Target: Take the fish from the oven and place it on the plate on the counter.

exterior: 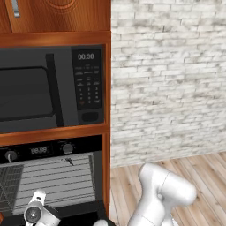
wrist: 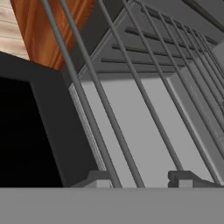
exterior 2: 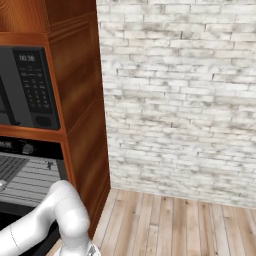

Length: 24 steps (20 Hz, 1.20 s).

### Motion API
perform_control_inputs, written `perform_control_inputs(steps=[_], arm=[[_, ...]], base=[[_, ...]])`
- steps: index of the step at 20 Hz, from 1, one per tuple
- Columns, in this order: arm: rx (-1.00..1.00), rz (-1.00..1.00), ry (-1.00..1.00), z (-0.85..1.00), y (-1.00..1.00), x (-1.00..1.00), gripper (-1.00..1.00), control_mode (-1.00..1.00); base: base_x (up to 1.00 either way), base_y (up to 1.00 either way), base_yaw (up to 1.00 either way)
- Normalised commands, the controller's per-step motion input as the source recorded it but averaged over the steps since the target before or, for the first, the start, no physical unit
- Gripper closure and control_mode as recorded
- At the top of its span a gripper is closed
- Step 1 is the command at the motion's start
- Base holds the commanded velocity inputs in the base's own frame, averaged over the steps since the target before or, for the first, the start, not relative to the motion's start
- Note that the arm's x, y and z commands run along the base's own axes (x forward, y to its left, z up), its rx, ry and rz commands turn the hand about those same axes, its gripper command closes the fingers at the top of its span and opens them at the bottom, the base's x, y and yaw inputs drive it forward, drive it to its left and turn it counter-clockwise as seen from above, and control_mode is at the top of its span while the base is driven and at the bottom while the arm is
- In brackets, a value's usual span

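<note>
Right now my end effector [wrist: 144,179] is low at the mouth of the oven [exterior: 53,181], its two fingertips [wrist: 181,178] standing apart with a clear gap and nothing between them, so I hold nothing. Ahead of me and slightly below run the bars of a wire rack [wrist: 131,96], slanting away into the grey cavity; just past my fingertips the bars cross close over them. I cannot see the fish in my hand view, nor the plate in any view, but the base view shows the fish lying on the wire rack. My worry is the rack itself: if I push forward at this height, a fingertip could catch on a bar, or slip between two and jam. Reaching in, I might also nudge the fish deeper or close on bare wire.
</note>
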Motion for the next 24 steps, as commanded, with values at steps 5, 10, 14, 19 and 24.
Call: perform_control_inputs(steps=[5, 10, 14, 19, 24], arm=[[0.00, 0.01, 0.00, -1.00, 0.01, -0.95, 1.00, -1.00], [0.00, 0.01, 0.00, -1.00, 0.03, -1.00, 1.00, -1.00], [0.00, 0.01, 0.00, -1.00, 0.07, -1.00, 1.00, -1.00], [0.00, 0.02, 0.00, -0.96, 0.07, -1.00, 1.00, -1.00], [0.00, 0.02, 0.00, -0.87, 0.07, -1.00, 1.00, -1.00]], base=[[0.00, 0.00, 0.00], [0.00, 0.00, 0.00], [0.00, 0.00, 0.00], [0.00, 0.00, 0.00], [0.00, 0.00, 0.00]])
